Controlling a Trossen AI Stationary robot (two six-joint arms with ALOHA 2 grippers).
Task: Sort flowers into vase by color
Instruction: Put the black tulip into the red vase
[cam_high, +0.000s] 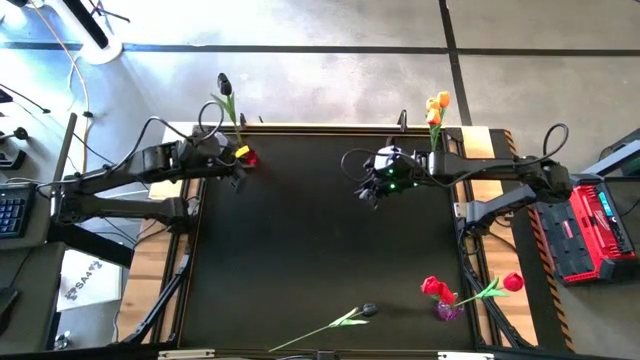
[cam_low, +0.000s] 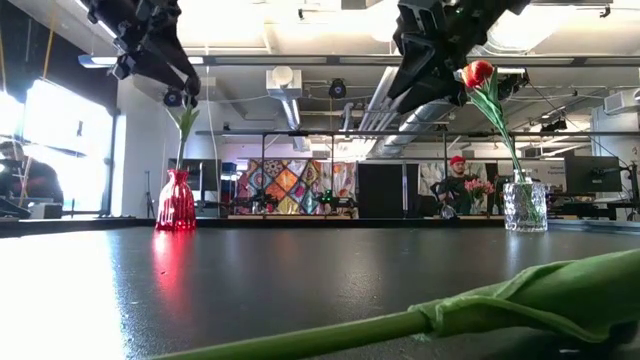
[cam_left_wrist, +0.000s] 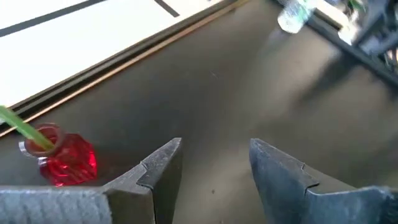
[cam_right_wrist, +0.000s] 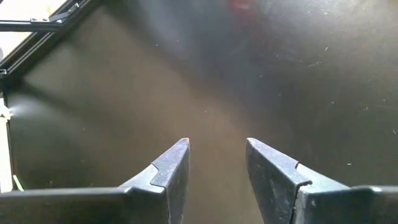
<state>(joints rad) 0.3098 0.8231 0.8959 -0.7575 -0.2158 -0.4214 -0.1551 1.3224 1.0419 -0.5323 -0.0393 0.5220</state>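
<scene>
High view: a black-headed tulip (cam_high: 335, 322) is seen lying at the near worktop (cam_high: 300, 240) edge, head toward the red tulips (cam_high: 440, 290), well apart from both raised tools. Left wrist view: the left tool (cam_left_wrist: 214, 165) is held wide, empty, beside the red vase (cam_left_wrist: 65, 158). Right wrist view: the right tool (cam_right_wrist: 216, 163) is held wide, empty, over bare worktop.

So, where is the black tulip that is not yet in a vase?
In the high view, the black tulip lies flat near the table's front edge, left of the red tulips.
</scene>
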